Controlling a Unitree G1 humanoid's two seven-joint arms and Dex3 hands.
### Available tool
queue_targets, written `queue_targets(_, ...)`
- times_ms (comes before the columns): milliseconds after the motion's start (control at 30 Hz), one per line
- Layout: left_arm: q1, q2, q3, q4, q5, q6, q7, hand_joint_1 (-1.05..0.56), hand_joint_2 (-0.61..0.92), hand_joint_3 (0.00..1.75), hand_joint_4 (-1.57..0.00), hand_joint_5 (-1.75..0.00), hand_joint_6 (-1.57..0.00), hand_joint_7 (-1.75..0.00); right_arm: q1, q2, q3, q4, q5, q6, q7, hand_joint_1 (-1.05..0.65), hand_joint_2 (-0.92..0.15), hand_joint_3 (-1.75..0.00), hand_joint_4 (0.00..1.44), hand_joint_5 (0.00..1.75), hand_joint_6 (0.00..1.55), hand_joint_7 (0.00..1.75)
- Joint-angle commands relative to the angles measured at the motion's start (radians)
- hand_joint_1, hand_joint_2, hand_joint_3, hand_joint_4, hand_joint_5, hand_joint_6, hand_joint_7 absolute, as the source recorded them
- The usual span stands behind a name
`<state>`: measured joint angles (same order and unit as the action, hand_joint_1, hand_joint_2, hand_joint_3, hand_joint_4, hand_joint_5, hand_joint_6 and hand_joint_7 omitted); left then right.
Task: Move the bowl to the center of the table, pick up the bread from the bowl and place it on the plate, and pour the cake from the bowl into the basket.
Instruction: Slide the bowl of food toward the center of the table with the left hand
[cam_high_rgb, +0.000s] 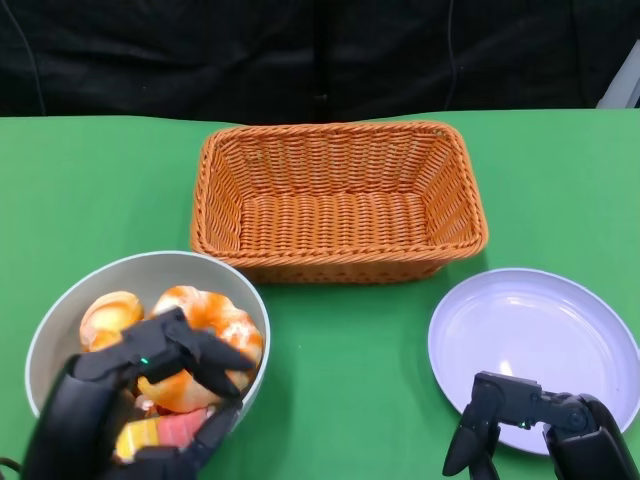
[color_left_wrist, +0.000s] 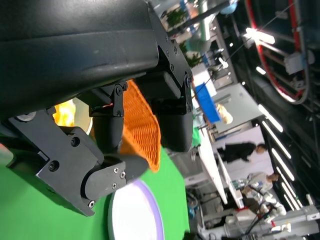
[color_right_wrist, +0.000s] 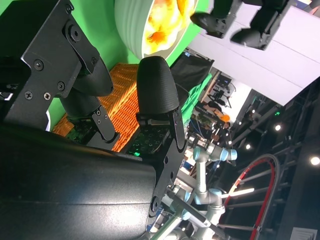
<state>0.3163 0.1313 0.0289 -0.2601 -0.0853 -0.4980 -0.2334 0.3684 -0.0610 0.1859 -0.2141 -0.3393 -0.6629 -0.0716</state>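
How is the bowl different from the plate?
The bowl is deep and grey-white; the plate is flat, shallow and pale lilac-white. The bowl holds bread and cake pieces; the plate holds nothing. The left hand is over the bowl's food; the right hand is at the plate's near rim. Both are round and sit on the green table.

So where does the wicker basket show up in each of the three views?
Head view: the basket sits at upper centre, behind the bowl and the plate.
Right wrist view: an orange woven patch shows between the black fingers of the right hand.
Left wrist view: its woven side shows at centre behind the left hand.
Shared landmark: the green table.
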Motion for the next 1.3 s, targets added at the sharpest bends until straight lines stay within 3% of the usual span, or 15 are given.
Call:
queue_targets(33,-0.017,0.029,0.038,0.007,-0.002,-0.028,0.000,-0.29,0.82,0.40,-0.63,-0.98,-0.59,-0.45,0.005,-0.002,-0.001,-0.011,0.008,0.004,-0.004,0.23,-0.15,-1.75,1.01,1.75,0.89,1.47)
queue_targets(167,-0.042,0.042,0.102,0.011,0.068,-0.055,0.044,-0.44,0.91,0.22,-0.55,-0.82,-0.60,-0.31,0.001,-0.005,-0.004,-0.011,0.008,0.003,-0.002,0.22,-0.15,-1.75,1.00,1.75,0.89,1.47)
queue_targets(267,-0.058,0.049,0.150,0.032,0.116,-0.077,0.079,-0.51,0.92,0.24,-0.50,-0.75,-0.60,-0.27,0.000,-0.005,0.000,-0.008,0.015,0.004,0.001,0.22,-0.15,-1.75,1.00,1.75,0.88,1.47)
queue_targets(400,-0.071,0.064,0.200,0.057,0.107,-0.076,0.095,-0.54,0.92,0.27,-0.36,-0.65,-0.48,-0.18,-0.003,-0.003,-0.004,-0.002,-0.001,-0.006,-0.010,0.22,-0.15,-1.75,1.00,1.75,0.88,1.48)
queue_targets(733,-0.048,0.101,0.315,0.022,0.152,0.099,0.143,-0.67,0.92,0.36,-0.10,-0.48,-0.29,-0.04,0.018,-0.003,-0.001,-0.047,0.002,0.027,0.000,0.24,-0.15,-1.75,1.00,1.75,0.87,1.49)
queue_targets(967,-0.064,0.133,0.337,0.063,0.195,0.212,0.159,-0.65,0.92,0.42,-0.01,-0.41,-0.22,-0.01,0.020,-0.006,-0.001,-0.043,0.009,0.026,-0.002,0.25,-0.17,-1.75,1.00,1.75,0.88,1.50)
queue_targets(1167,-0.072,0.157,0.330,0.079,0.200,0.280,0.148,-0.62,0.92,0.43,0.00,-0.32,-0.16,0.00,0.020,-0.008,0.000,-0.043,0.015,0.027,0.002,0.26,-0.17,-1.75,0.99,1.75,0.87,1.50)
queue_targets(1300,-0.104,0.203,0.307,0.140,0.211,0.397,0.115,-0.62,0.92,0.44,0.00,-0.22,-0.13,-0.01,0.017,-0.010,-0.002,-0.047,0.016,0.033,0.005,0.26,-0.17,-1.75,0.99,1.75,0.87,1.50)
